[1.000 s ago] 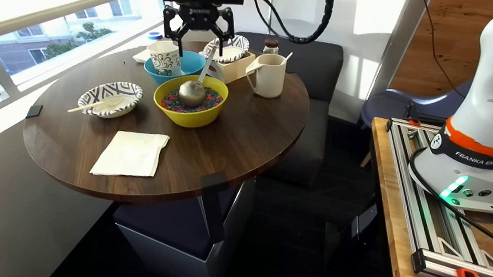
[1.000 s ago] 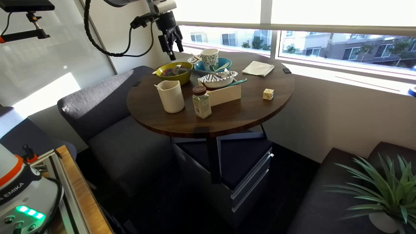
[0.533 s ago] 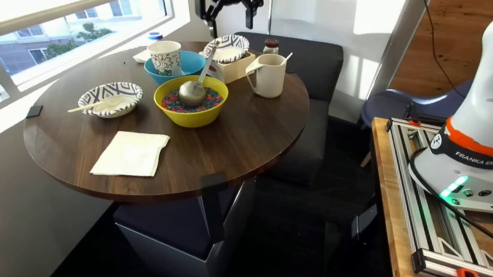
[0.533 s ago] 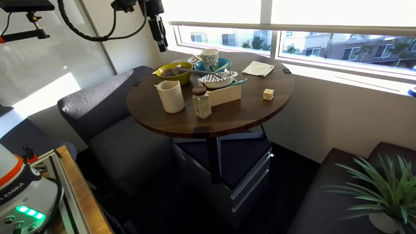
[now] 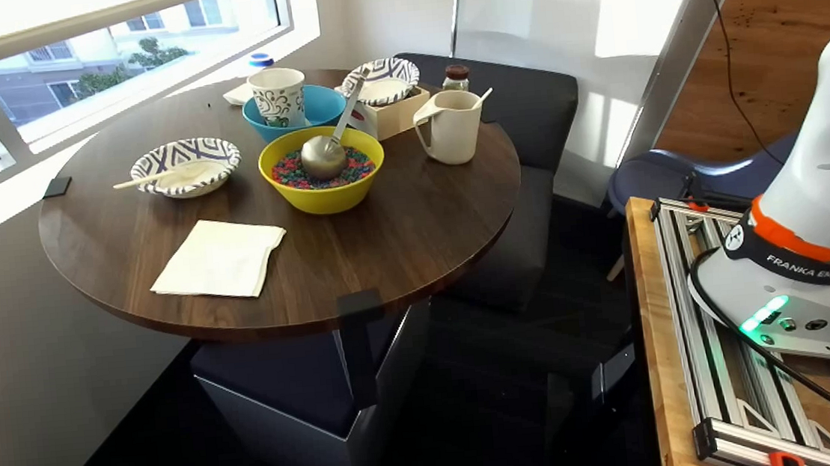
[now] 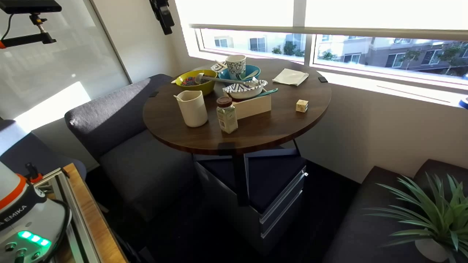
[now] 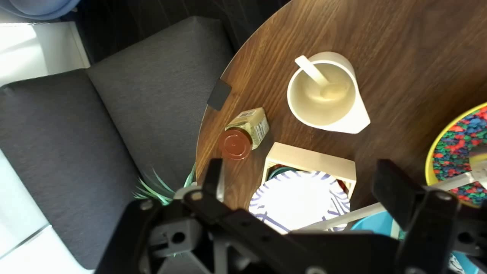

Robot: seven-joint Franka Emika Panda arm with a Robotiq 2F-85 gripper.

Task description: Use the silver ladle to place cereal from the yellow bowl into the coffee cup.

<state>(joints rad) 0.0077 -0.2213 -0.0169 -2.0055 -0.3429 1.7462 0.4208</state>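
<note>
Cereal [image 5: 289, 172], a mass of small red, green and blue pieces, lay in the yellow bowl [image 5: 326, 202] on the round worktop [image 5: 380, 258]. I saw the silver ladle [image 5: 323, 158] there too, its scoop resting on the cereal and its handle slanting out over the rim toward the patterned bowl [image 7: 296, 194] on the wooden box [image 7: 315, 158]; whether handle and patterned bowl touched, I could not tell. My gripper [image 7: 300, 169] was released, its fingers [image 7: 393, 186] spread wide, well above the worktop and well apart from the ladle. The paper cup [image 5: 279, 98] stood in the blue bowl [image 5: 321, 104], beside the yellow bowl. Through the wrist view I looked down into the white jug [image 7: 315, 112], where a spoon [image 7: 312, 71] leaned against the rim, and at a brown-lidded jar [image 7: 245, 133] just beside the wooden box. On the other side of the yellow bowl lay a folded napkin [image 5: 220, 257], and near it another patterned bowl [image 5: 189, 189] held a pale utensil [image 5: 147, 180]. In an exterior view a small cube [image 6: 302, 106] sat near the worktop's edge.
</note>
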